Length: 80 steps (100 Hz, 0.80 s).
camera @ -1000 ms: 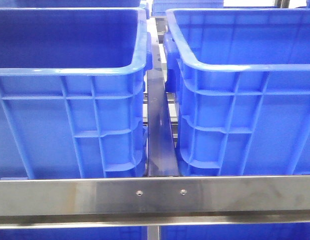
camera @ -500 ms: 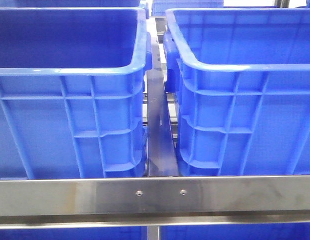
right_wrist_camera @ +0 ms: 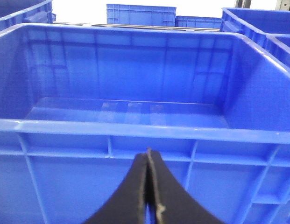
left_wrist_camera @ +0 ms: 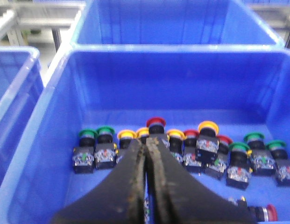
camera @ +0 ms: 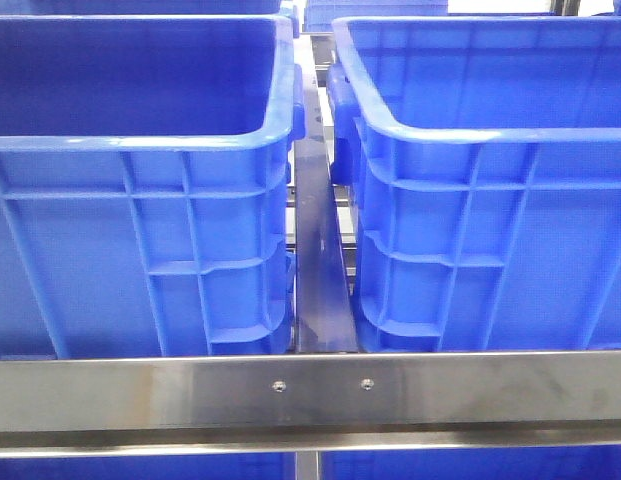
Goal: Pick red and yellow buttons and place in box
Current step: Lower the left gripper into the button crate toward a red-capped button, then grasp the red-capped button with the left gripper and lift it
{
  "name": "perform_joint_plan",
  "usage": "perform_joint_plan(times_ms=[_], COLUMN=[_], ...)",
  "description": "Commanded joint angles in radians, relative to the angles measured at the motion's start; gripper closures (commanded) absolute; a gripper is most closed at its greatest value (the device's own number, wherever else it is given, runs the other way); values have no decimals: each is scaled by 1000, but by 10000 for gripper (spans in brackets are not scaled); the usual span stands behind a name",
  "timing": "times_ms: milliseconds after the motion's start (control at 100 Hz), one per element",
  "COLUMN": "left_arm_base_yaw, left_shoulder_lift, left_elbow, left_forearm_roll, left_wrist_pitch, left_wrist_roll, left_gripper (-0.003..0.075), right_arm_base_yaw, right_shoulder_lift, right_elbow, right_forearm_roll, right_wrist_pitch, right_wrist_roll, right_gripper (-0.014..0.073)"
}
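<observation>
L claw (left_wrist_camera: pixel 146 148) closed above buttons (left_wrist_camera: pixel 156 124)

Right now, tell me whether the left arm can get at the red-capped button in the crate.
Probably yes. The left gripper hangs inside the crate, just in front of the red button, with nothing between them. Its jaws are shut, though, so they must open first.

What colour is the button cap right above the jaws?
Dark red cap; the left wrist view shows it best.
</observation>
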Motion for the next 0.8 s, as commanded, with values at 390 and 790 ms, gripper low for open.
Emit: perform_joint_plan(times_ms=[390, 790], left_arm_base_yaw=[1, 1], left_shoulder_lift=[420, 765], left_elbow=[-258, -473], left_forearm_roll=[-9, -29], left_wrist_pitch=[127, 277], left_wrist_roll=[-14, -14], left_gripper=[174, 164], right_arm_base_yaw=[-2, -2], right_shoulder_lift=[-23, -23], right_elbow=[-16, -16], right_forearm_roll=[-11, -11], right_wrist_pitch=[-78, -78], right_wrist_roll=[0, 0], right_gripper=[652, 652])
